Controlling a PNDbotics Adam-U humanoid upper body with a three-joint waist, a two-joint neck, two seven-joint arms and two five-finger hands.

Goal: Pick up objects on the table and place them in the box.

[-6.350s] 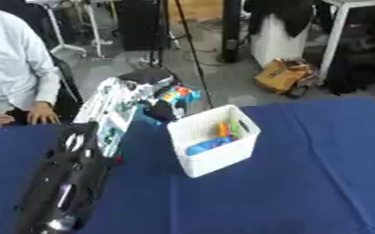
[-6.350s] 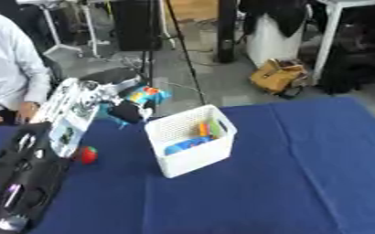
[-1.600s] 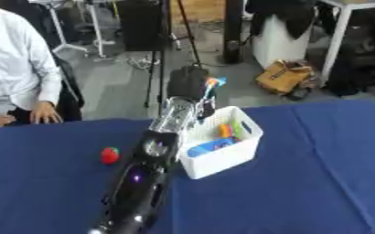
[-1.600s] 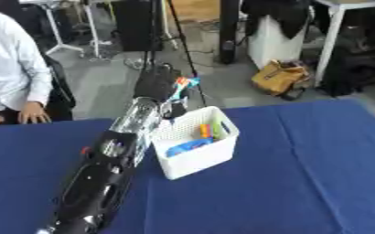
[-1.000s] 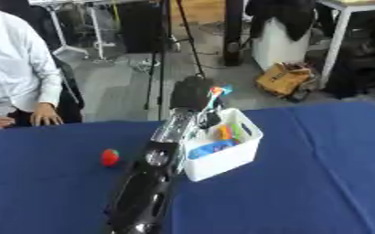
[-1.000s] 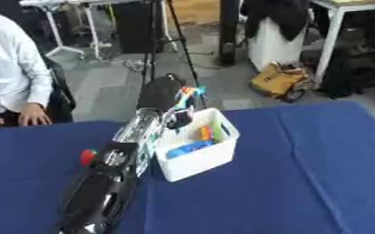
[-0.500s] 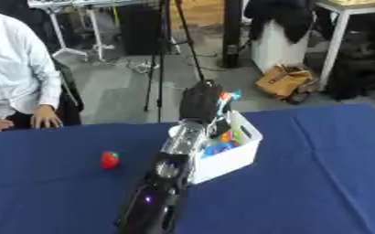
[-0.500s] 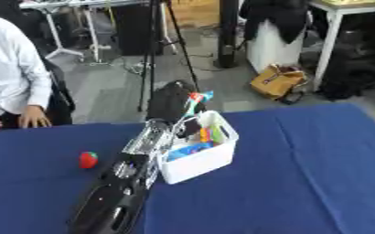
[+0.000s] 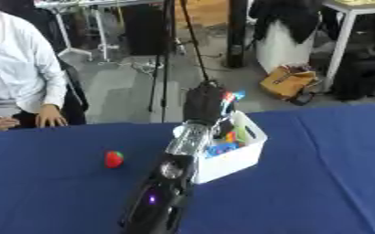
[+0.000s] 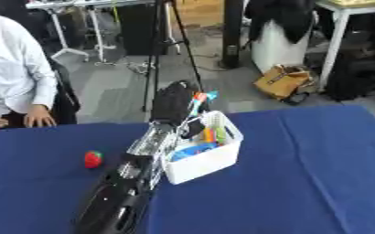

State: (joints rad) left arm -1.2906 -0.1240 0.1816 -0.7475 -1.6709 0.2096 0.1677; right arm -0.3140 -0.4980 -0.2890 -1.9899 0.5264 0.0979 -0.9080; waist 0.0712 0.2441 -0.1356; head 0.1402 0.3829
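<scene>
Your left arm [image 9: 171, 183] runs up the blue bench [image 9: 318, 183] and hides the white box's [image 10: 211, 160] near-left wall. Your left hand [image 10: 174, 106] hangs over the box's far rim, curled around a small orange-and-blue object [image 10: 203, 97], which the right eye view shows better. Colourful items [image 10: 199, 144] lie inside. A red ball [image 9: 114, 158] sits well left.

Both eye views are looking down from the robot's head across the blue table [image 9: 318, 183] toward the room beyond — nearly one picture. The right eye view is sitting slightly aside, shifting the white box [image 10: 211, 160] leftward in frame.
</scene>
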